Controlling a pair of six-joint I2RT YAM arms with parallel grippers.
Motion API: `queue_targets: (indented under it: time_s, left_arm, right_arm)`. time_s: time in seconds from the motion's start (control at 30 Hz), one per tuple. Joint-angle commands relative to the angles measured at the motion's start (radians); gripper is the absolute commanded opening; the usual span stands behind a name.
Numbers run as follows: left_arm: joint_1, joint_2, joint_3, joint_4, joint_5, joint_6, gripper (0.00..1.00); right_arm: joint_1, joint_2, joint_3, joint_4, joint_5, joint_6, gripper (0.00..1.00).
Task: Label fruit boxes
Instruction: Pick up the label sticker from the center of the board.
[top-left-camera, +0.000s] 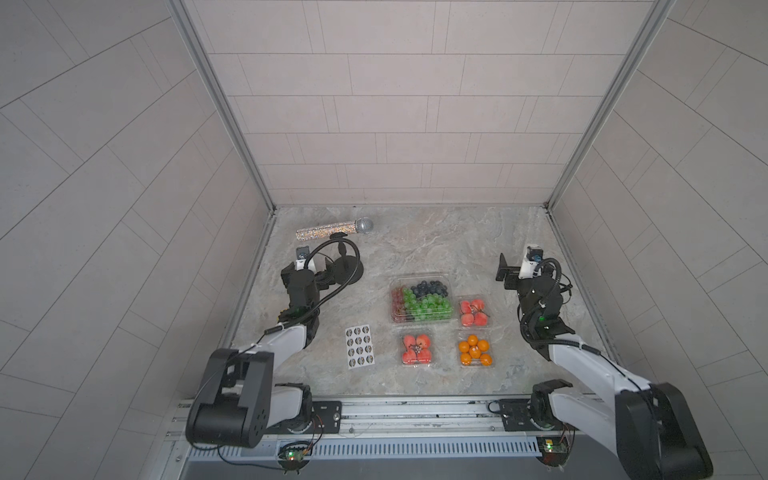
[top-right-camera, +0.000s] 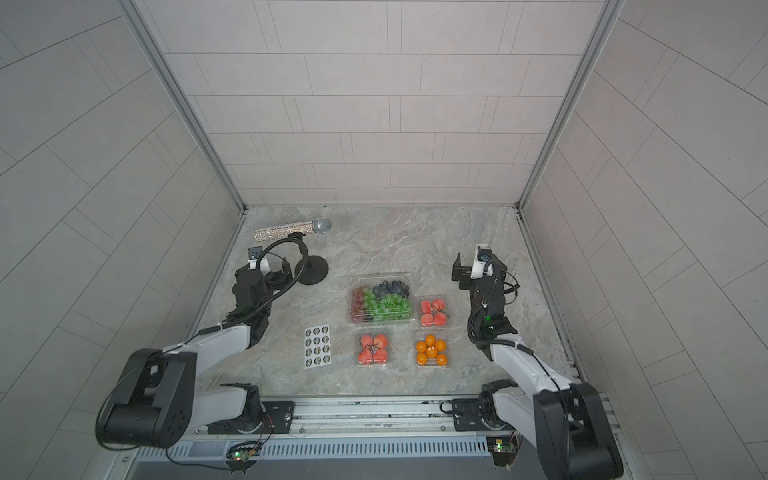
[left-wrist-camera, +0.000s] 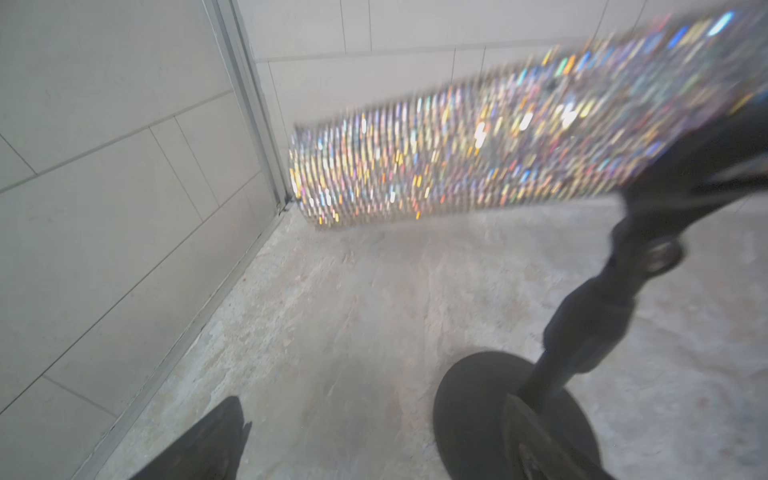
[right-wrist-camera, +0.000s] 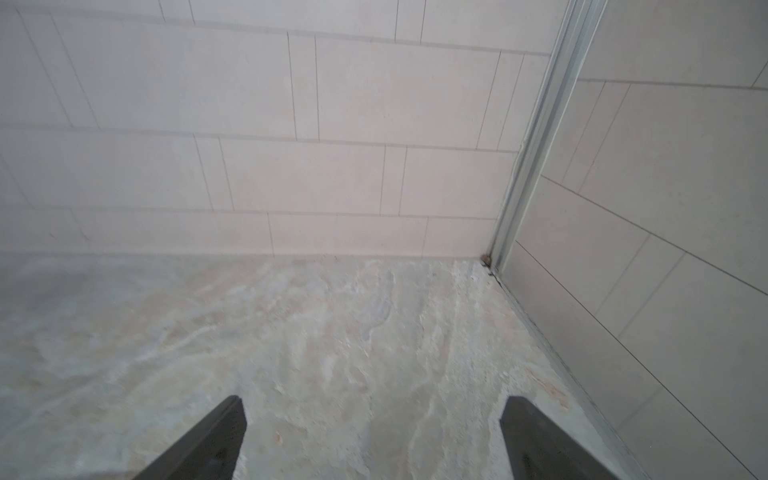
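Both arms reach forward over the grey marbled table (top-left-camera: 436, 245): left fingers (left-wrist-camera: 216, 436) spread wide, empty, near the black round-based stand (top-left-camera: 347, 270); right fingers (right-wrist-camera: 216, 436) spread wide, empty. Four clear plastic clamshell fruit boxes (top-left-camera: 422, 301) sit clustered mid-table between the arms.

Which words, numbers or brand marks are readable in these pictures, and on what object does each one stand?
No text can be read in any view.
Sticker sheet: its round dark stickers carry a print, too small to read.
Grape box and the three small boxes: no lettering shows.
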Motion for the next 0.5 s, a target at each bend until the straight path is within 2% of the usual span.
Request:
queue_targets:
  time_s: [0.0,0.03,0.07,0.13,0.17,0.23,0.33,0.4,0.47]
  left_arm:
    - [-0.007,-0.097,-0.003,-0.036,0.099,-0.137,1.00]
    - [-0.007,-0.119,-0.020,-0.003,0.110,-0.204,1.00]
    - [-0.007,-0.139,-0.042,0.047,0.092,-0.307,1.00]
    - [-0.006,-0.169,-0.074,0.121,0.099,-0.483,1.00]
    - [-0.003,-0.185,-0.080,0.139,0.135,-0.562,1.00]
    - [0.000,-0.221,-0.073,0.105,0.254,-0.641,1.00]
    - [0.001,-0.230,-0.077,0.165,0.435,-0.765,1.00]
    - [0.001,-0.215,-0.123,0.251,0.466,-0.902,1.00]
    - [0.007,-0.193,-0.120,0.287,0.548,-0.932,1.00]
  right_arm:
    - [0.004,-0.077,0.037,-0.233,-0.142,0.195,1.00]
    - [0.004,-0.105,0.039,-0.253,-0.169,0.263,1.00]
    - [0.002,-0.141,0.034,-0.285,-0.156,0.387,1.00]
    - [-0.011,-0.234,0.018,-0.407,-0.081,0.659,1.00]
    - [-0.029,-0.288,-0.018,-0.359,-0.177,0.670,1.00]
    - [-0.045,-0.373,-0.070,-0.237,-0.362,0.609,1.00]
    - [-0.044,-0.452,-0.051,-0.304,-0.447,0.625,1.00]
    - [-0.045,-0.466,-0.025,-0.359,-0.496,0.638,1.00]
    - [-0.041,-0.454,-0.004,-0.377,-0.570,0.660,1.00]
